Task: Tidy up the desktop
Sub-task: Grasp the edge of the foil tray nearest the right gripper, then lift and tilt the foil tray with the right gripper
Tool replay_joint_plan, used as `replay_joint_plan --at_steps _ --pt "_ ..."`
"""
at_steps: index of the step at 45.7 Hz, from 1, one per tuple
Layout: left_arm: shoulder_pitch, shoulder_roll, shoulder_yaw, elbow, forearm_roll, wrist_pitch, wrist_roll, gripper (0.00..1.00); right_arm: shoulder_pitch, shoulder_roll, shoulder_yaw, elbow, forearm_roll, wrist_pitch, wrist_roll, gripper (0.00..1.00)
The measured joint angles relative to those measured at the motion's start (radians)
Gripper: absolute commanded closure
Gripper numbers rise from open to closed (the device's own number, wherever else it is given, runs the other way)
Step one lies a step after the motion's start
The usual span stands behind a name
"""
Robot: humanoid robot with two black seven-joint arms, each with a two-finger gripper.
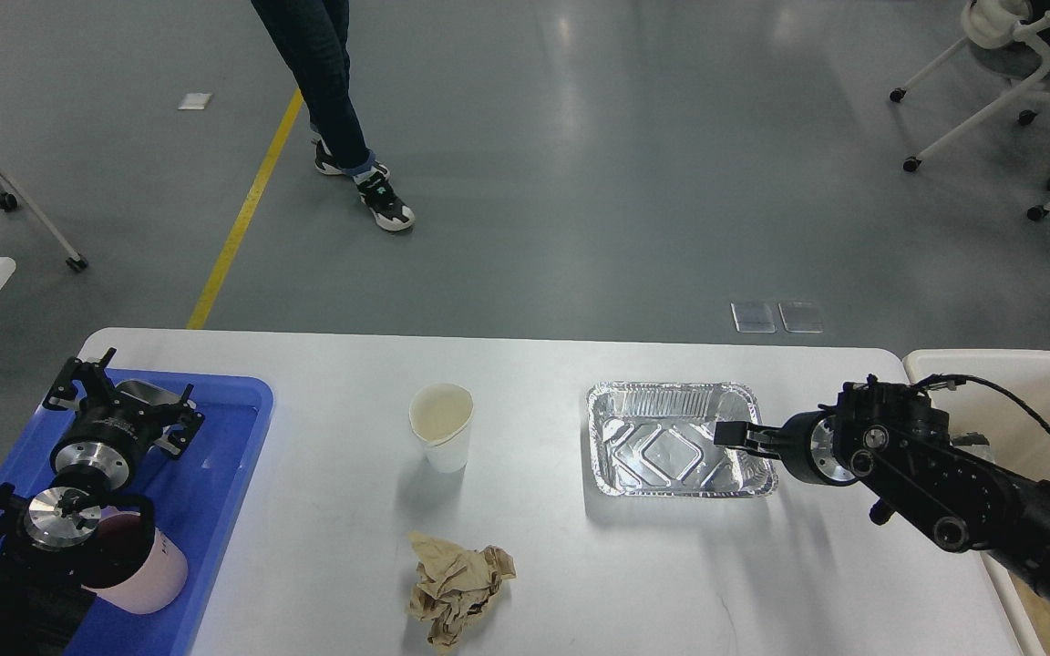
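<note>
My right claw [731, 435] hovers open over the foil tray's [671, 437] right rim on the worktop [580, 565]; left claw [115, 394] spread open.

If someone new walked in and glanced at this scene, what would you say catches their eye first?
Probably the shiny foil tray right of centre on the white desktop, with the right gripper reaching over its right rim. Next, the dented paper cup near the middle with a crumpled brown paper wad in front of it, and the bright blue tray at the left edge beneath the left gripper.
</note>
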Motion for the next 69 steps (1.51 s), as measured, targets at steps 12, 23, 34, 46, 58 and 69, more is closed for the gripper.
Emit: replay_joint_plan --at_steps 12,23,34,46,58,69 --pt "0.009 0.01 -0.008 -0.001 -0.002 0.001 -0.022 0.03 0.002 0.013 0.0 -0.032 0.003 0.002 0.002 0.07" --pt "0.01 0.01 -0.008 -0.001 -0.002 0.001 -0.022 0.03 0.007 0.03 0.0 -0.033 0.005 0.01 0.002 0.65" --pt "0.011 0.02 -0.008 -0.001 -0.002 0.001 -0.021 0.03 0.008 0.046 0.001 -0.038 0.011 0.012 0.0 0.74" --pt "0.011 0.032 -0.008 -0.001 -0.002 0.001 -0.021 0.03 0.008 0.075 0.004 -0.063 0.018 0.002 0.0 1.0" --pt "0.016 0.038 -0.008 -0.001 -0.002 0.001 -0.021 0.03 0.005 0.076 0.008 -0.07 0.036 0.0 0.0 1.0" --pt "0.016 0.044 -0.008 -0.001 -0.003 0.0 -0.02 0.03 -0.001 0.073 0.011 -0.056 0.043 0.007 0.001 1.0"
